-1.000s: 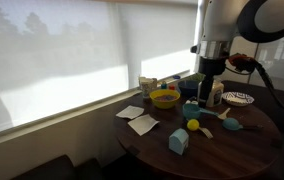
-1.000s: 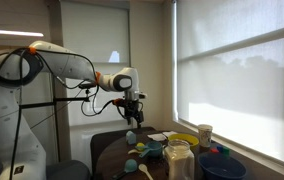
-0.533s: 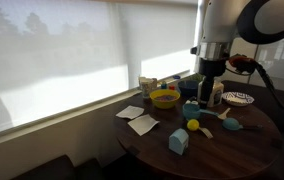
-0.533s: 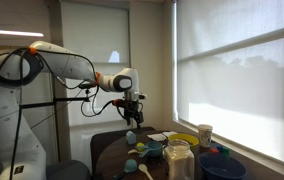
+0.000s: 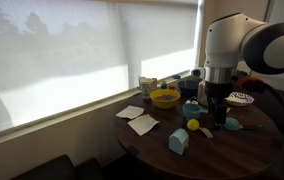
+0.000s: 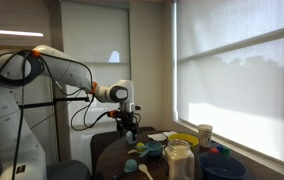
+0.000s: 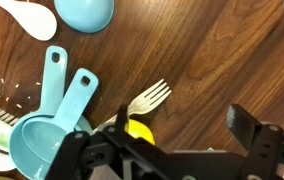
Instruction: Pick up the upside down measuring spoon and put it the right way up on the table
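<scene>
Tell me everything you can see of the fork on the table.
The fork is pale cream, plastic by its look, with short tines. It lies flat on the dark wooden table, tines toward the upper right of the wrist view. Its handle slopes down-left to the yellow ball, its end hidden; whether they touch is unclear.

White, rounded arm (image 6: 62, 72) with dark joint rings, looping black cables (image 6: 78, 117) and black jaws.

Daylight is glowing through the wide white roller blinds (image 5: 72, 60), blowing them out and leaving the room dim in both exterior views. The round dark brown wooden table (image 7: 222, 60) is showing sharp grain, softly lit.
</scene>
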Tool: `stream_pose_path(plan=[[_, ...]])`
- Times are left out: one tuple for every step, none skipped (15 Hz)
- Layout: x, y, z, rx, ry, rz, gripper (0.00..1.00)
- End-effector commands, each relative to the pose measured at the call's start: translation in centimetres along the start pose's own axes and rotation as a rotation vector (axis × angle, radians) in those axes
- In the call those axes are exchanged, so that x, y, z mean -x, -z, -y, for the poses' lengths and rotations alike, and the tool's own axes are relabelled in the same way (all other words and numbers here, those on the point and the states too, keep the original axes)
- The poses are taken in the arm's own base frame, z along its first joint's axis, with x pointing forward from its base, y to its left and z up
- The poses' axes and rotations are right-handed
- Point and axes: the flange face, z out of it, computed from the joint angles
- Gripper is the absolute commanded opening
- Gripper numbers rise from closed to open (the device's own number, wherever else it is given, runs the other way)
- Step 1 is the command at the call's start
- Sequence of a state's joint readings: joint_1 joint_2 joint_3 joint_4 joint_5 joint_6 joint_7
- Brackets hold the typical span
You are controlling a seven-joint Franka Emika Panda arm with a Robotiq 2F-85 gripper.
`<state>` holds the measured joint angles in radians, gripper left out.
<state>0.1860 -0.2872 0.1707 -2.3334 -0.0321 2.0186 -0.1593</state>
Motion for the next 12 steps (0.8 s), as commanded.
stream_pose_path(plan=[[0.2, -0.26, 0.04, 0.003, 0.002, -0.001, 1.0], [0.37, -0.36, 0.07, 0.005, 0.003, -0.003, 1.0], [0.46, -0.28, 0.08, 0.006, 0.004, -0.005, 1.0], [0.5, -0.13, 0.08, 0.007, 0.004, -0.008, 1.0], [0.53, -0.03, 0.08, 0.008, 0.005, -0.01, 1.0], [0.55, 0.03, 0.08, 0.009, 0.005, -0.011, 1.0], [0.55, 0.04, 0.08, 0.009, 0.005, -0.011, 1.0], [0.55, 0.04, 0.08, 0.009, 0.005, -0.011, 1.0], [0.55, 0.04, 0.08, 0.009, 0.005, -0.011, 1.0], [0.55, 0.04, 0.08, 0.009, 0.005, -0.011, 1.0], [0.55, 0.04, 0.08, 0.009, 0.005, -0.011, 1.0], [0.55, 0.04, 0.08, 0.009, 0.005, -0.011, 1.0]])
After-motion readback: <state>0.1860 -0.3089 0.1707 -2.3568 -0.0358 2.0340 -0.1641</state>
